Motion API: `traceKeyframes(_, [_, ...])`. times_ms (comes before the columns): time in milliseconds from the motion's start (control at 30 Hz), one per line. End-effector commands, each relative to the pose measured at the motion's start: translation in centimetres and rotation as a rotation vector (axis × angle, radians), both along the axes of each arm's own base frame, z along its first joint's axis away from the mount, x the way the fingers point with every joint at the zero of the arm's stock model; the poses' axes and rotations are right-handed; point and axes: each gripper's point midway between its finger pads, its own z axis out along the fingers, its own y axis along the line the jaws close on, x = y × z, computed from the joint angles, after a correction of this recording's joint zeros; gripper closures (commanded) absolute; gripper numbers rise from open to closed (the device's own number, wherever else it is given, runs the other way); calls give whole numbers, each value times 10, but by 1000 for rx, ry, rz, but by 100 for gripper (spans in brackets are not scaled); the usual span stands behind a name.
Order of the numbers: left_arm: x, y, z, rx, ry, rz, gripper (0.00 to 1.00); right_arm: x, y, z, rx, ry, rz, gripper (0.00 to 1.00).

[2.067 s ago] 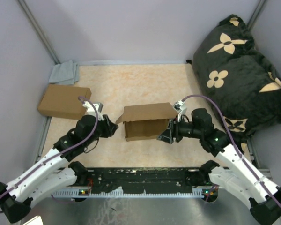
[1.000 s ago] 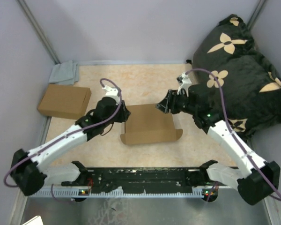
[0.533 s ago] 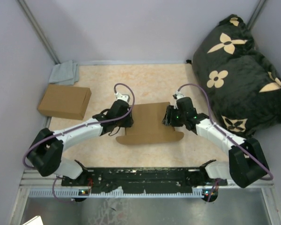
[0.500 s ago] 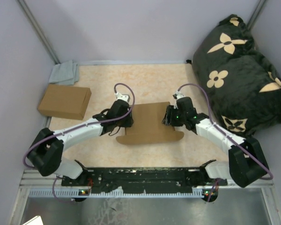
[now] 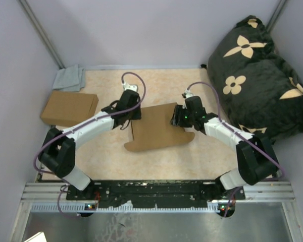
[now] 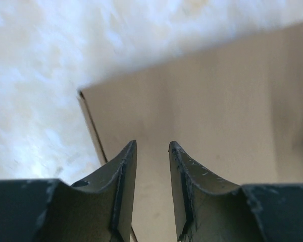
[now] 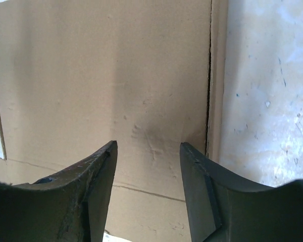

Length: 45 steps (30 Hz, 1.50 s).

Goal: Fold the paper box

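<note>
The paper box [image 5: 156, 130] lies in the middle of the beige mat as a shallow brown cardboard shape. Its lid is down flat and a rounded flap [image 5: 139, 146] sticks out at the near edge. My left gripper [image 5: 133, 115] is at the box's far left corner, open by a narrow gap. In the left wrist view it [image 6: 151, 146] hovers over the lid [image 6: 217, 126] with nothing between its fingers. My right gripper [image 5: 178, 117] is at the far right edge and stands open. The right wrist view shows it [image 7: 148, 146] above the creased lid [image 7: 116, 75], close to a side seam [image 7: 210, 101].
A second, ready-made brown cardboard box [image 5: 69, 108] sits at the left edge of the mat [image 5: 156, 85], with a grey cloth [image 5: 69, 78] behind it. A black cushion with beige flowers [image 5: 257, 75] fills the right side. Walls close in on the left and back.
The lid, partly open two seconds ago, now lies flat. Both grippers have swung from the box's sides over its top to its far edge. The box has turned slightly.
</note>
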Motion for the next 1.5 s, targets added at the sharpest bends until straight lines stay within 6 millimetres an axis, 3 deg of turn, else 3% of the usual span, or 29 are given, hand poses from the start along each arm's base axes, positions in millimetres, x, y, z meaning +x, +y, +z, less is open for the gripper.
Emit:
traceKeyframes(0, [39,19,31,-22,-57,31,61,22,13,24,46,-50,-14,44])
traceKeyframes(100, [38,25,45,-31,-69,32,60,20,16,49,109,-83,-27,41])
traceKeyframes(267, [-9,22,46,-171,-44,-40,58,0,4,76,140,-193,-13,35])
traceKeyframes(400, [-48,37,12,-223,-12,-28,59,-1,-25,60,10,-182,-101,34])
traceKeyframes(533, [-61,42,-10,-231,36,-7,59,4,-29,37,-59,-119,-104,34])
traceKeyframes(667, [-59,34,-18,-228,87,-23,59,10,-29,19,-97,-67,-114,35])
traceKeyframes(967, [-45,28,-31,-197,91,-29,59,7,-12,2,-60,-29,-30,37])
traceKeyframes(1100, [-32,22,-23,-196,51,-45,59,4,-3,8,0,-41,-2,38])
traceKeyframes(1467, [14,1,-1,-151,9,-67,59,12,-1,14,13,-33,-42,39])
